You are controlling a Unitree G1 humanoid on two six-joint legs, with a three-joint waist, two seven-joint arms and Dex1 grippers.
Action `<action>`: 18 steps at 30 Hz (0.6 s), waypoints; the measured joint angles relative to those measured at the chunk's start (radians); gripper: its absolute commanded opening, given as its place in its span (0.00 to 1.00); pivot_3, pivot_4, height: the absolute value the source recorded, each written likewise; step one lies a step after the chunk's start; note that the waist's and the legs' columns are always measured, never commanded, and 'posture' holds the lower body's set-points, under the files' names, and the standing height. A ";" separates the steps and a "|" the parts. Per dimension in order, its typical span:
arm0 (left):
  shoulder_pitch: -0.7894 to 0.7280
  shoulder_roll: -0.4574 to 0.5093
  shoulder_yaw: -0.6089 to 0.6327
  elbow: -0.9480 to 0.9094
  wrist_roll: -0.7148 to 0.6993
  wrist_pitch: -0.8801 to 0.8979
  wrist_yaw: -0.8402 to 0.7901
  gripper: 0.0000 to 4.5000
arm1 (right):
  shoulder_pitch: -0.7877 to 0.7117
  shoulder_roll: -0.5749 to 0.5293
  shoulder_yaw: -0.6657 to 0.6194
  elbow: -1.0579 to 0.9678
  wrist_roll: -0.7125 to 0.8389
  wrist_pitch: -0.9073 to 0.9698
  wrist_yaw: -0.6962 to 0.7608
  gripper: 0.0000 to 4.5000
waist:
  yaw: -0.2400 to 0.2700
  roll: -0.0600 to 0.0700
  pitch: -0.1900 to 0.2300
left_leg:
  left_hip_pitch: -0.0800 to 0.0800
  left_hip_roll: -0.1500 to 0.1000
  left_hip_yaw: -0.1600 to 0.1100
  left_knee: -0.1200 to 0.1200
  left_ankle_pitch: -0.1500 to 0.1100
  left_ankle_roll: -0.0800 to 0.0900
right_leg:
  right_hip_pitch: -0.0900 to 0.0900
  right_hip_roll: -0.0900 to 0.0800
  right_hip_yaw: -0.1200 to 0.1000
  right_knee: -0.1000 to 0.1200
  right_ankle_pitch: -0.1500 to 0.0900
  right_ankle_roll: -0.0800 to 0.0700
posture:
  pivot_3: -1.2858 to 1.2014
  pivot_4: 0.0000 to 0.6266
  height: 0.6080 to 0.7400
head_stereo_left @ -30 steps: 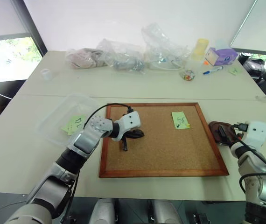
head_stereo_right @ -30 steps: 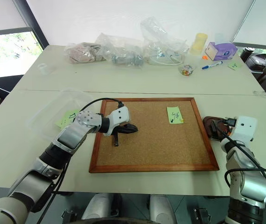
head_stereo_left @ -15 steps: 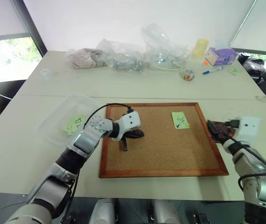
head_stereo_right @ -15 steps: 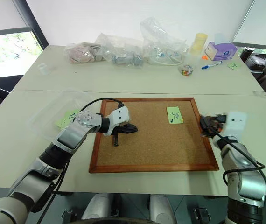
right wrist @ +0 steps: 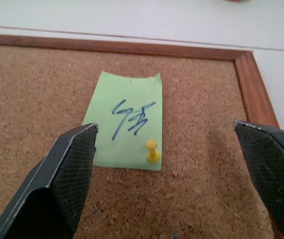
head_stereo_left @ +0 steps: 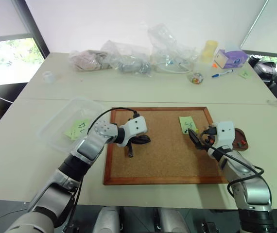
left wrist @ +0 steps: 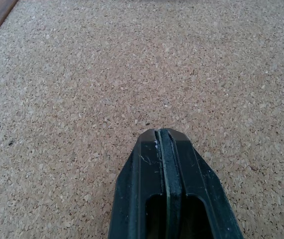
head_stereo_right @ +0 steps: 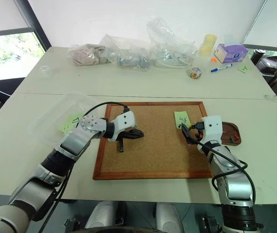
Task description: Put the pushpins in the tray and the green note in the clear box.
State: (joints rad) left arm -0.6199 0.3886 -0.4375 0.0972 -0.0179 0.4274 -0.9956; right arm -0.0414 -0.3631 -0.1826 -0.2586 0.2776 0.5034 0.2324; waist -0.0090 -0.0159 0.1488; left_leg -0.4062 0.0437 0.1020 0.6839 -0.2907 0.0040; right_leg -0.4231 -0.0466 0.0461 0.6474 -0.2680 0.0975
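The green note (right wrist: 127, 119) lies near the cork board's (head_stereo_left: 167, 160) far right corner, pinned at its near edge by a yellow pushpin (right wrist: 152, 151). My right gripper (right wrist: 166, 127) hovers open just in front of it, the note and pin showing between its fingers (right wrist: 67, 174). To its right the dark-brown tray (head_stereo_left: 239, 138) sits on the table with small pushpins (head_stereo_right: 235, 138) inside. My left gripper (head_stereo_left: 146, 140) is shut and empty, its tip (left wrist: 162, 132) down on bare cork left of the board's middle. The clear box (head_stereo_left: 68, 124) stands left of the board.
A green note with large strokes (head_stereo_left: 76, 129) lies in the clear box. Wrinkly plastic bags (head_stereo_left: 129, 58), a yellow cup (head_stereo_left: 208, 48), a purple box (head_stereo_left: 231, 58), a blue marker (head_stereo_left: 222, 74) and a small bowl (head_stereo_left: 195, 77) line the table's far side.
My right gripper has swung left, off the tray and over the board's right edge to the green note, uncovering the tray. The left arm has stayed still.
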 measured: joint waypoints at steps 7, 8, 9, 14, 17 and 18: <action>0.001 0.000 0.000 0.000 0.000 0.000 0.000 0.00 | 0.000 0.000 0.003 0.027 0.000 -0.008 0.018 0.46 | 0.000 0.000 0.000 | 0.000 0.000 0.000 0.000 0.000 0.000 | 0.000 0.000 0.000 0.000 0.000 0.000 | 0.52 0.24 0.98; 0.000 0.000 0.000 0.000 0.000 -0.001 0.000 0.00 | 0.000 0.000 0.005 0.031 0.000 -0.008 0.022 0.34 | 0.000 0.000 0.000 | 0.000 0.000 0.000 0.000 0.000 0.000 | 0.000 0.000 0.000 0.000 0.000 0.000 | 0.52 0.24 0.98; 0.000 0.000 0.000 0.000 0.001 -0.001 0.000 0.00 | 0.000 0.000 0.006 0.033 0.001 -0.008 0.026 0.21 | 0.000 0.000 0.000 | 0.000 0.000 0.000 0.000 0.000 0.000 | 0.000 0.000 0.000 0.000 0.000 0.000 | 0.52 0.24 0.98; 0.000 -0.001 0.000 0.001 0.005 -0.004 0.000 0.00 | -0.004 0.000 0.011 0.038 0.011 0.006 0.043 0.01 | 0.000 0.000 0.000 | 0.000 0.000 0.000 0.000 0.000 0.000 | 0.000 0.000 0.000 0.000 0.000 0.000 | 0.52 0.24 0.98; 0.000 -0.001 0.000 0.001 0.006 -0.005 0.000 0.00 | -0.004 0.000 0.010 0.038 0.011 0.006 0.042 0.01 | 0.000 0.000 0.000 | 0.000 0.000 0.000 0.000 0.000 0.000 | 0.000 0.000 0.000 0.000 0.000 0.000 | 0.52 0.24 0.98; 0.000 -0.001 0.000 0.001 0.006 -0.005 0.000 0.00 | -0.003 0.001 0.008 0.038 0.012 0.006 0.040 0.01 | 0.000 0.000 0.000 | 0.000 0.000 0.000 0.000 0.000 0.000 | 0.000 0.000 0.000 0.000 0.000 0.000 | 0.52 0.24 0.98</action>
State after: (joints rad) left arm -0.6201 0.3878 -0.4376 0.0979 -0.0121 0.4222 -0.9959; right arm -0.0449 -0.3620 -0.1743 -0.2208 0.2891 0.5096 0.2727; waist -0.0089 -0.0162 0.1487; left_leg -0.4061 0.0438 0.1019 0.6839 -0.2907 0.0041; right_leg -0.4229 -0.0466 0.0462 0.6473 -0.2680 0.0975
